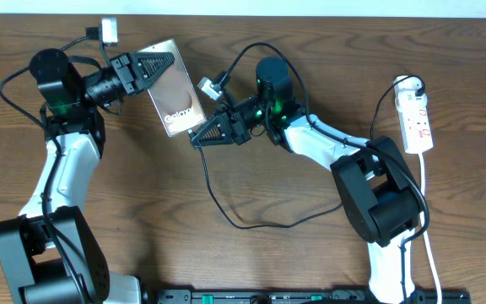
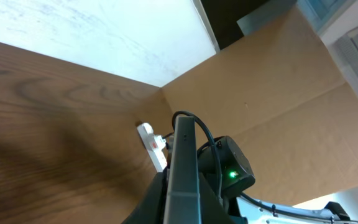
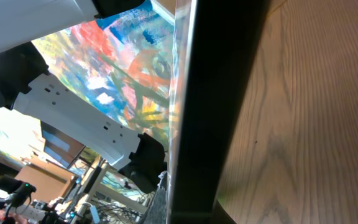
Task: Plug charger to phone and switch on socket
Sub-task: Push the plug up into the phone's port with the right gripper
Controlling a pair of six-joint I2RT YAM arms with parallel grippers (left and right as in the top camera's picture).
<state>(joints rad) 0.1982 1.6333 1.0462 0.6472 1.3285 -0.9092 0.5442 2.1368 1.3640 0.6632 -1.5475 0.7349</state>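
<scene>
Left gripper (image 1: 165, 66), seen from overhead, clamps the top edge of the phone (image 1: 178, 100). Right gripper (image 1: 201, 138) sits right at the phone's lower corner. Its fingers are pressed together on the end of the charger (image 1: 226, 207), and the cable loops away across the table (image 1: 251, 262). Far right, the socket (image 1: 417, 118) lies well apart from both.

Left wrist now: phone (image 2: 182, 177) edge-on, dead centre, with the socket (image 2: 152, 143) beyond it.

Right wrist: the phone (image 3: 219, 93) shows a dark edge running down the middle of the frame, very close, with the fingers out of sight.

Left arm extended inward, left pincer (image 1: 167, 64) clamped, right arm extended inward, right pincer (image 1: 200, 138) closed, both near.
</scene>
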